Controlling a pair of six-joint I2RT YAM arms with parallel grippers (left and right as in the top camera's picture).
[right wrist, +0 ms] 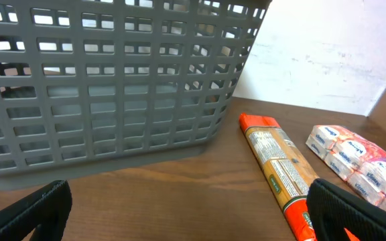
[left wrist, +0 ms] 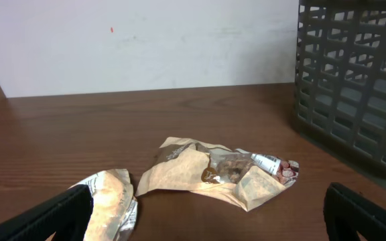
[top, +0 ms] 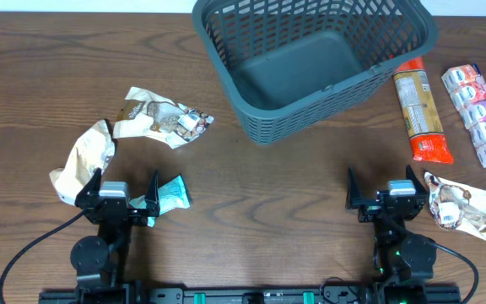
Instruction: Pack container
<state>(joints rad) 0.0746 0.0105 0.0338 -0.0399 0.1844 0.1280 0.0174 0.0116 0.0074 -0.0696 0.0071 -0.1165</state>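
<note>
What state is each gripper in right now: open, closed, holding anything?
Left gripper: open, holding nothing.
Right gripper: open, holding nothing.

Wooden table (top: 251, 194) strewn with snack goods.
Crumpled beige packet (top: 160, 116) at left of frame; orange packet (top: 422, 110) and row of sachets (top: 477, 116) at upper right.

The left gripper (top: 123, 184) sits lower left in the overhead view and the right gripper (top: 381, 181) lower right, both pointing toward the frame's top. Each one's jaws stand wide apart, gripping nothing.
</note>
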